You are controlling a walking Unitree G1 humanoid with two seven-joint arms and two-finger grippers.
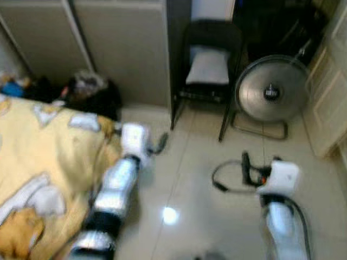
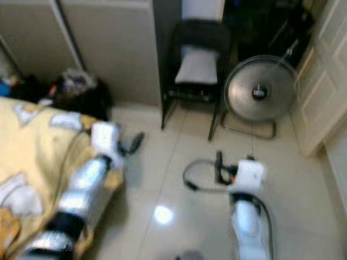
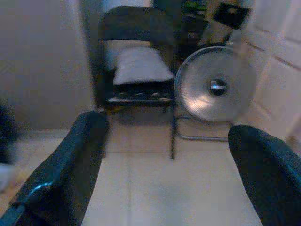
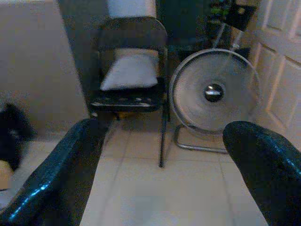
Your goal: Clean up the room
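Note:
My left gripper [image 1: 161, 142] hangs low over the pale tiled floor, just off the corner of a bed with a yellow patterned blanket [image 1: 49, 157]. Its fingers [image 3: 75, 165] stand wide apart, open and empty. My right gripper [image 1: 246, 163] is held out over the floor in front of a round metal fan [image 1: 271, 89], also open with nothing between its fingers [image 4: 70, 169]. A dark heap of clothes and oddments [image 1: 89, 92] lies by the wall at the far corner of the bed. A blue item [image 1: 11, 86] sits left of it.
A black folding chair [image 1: 209, 59] with a grey cushion [image 4: 129, 70] stands ahead against a dark gap. The fan [image 4: 214, 92] stands on the floor to its right, next to a white panelled door [image 1: 331, 97]. Beige panels [image 1: 119, 49] line the wall.

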